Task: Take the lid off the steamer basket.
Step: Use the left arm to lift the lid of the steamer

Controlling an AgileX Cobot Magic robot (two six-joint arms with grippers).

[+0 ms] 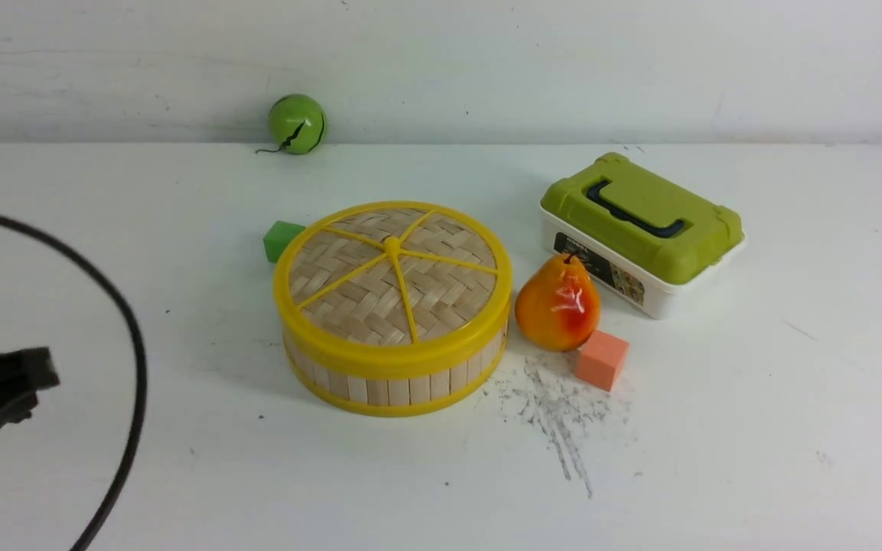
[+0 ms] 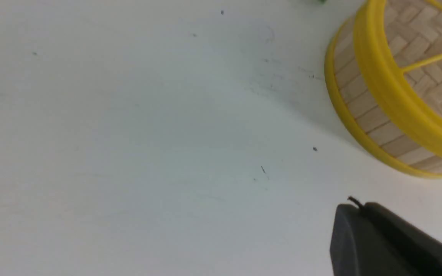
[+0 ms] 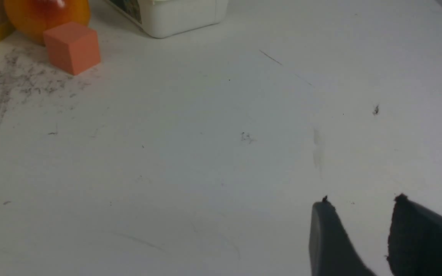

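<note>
Lid (image 1: 393,272): on steamer basket (image 1: 395,380), centre of desk (image 1: 732,459); well apart from all fingers (image 3: 420,237);
Left gripper (image 2: 353,207): closed, empty;
Right gripper (image 3: 361,200): parted, empty

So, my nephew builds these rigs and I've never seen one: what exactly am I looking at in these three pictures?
It is a robot with two arms, each ending in a hand that pinches. The wide picture looks forward from between the arms. The other two come from small cameras on the wrists, looking past each hand.

On the white table stands a round steamer basket with its lid on. Around it are a pear, an orange cube, a green cube, a green ball at the back and a white box with a green top.

The left hand is shut and the right hand is open. Neither holds anything or touches the basket.
</note>
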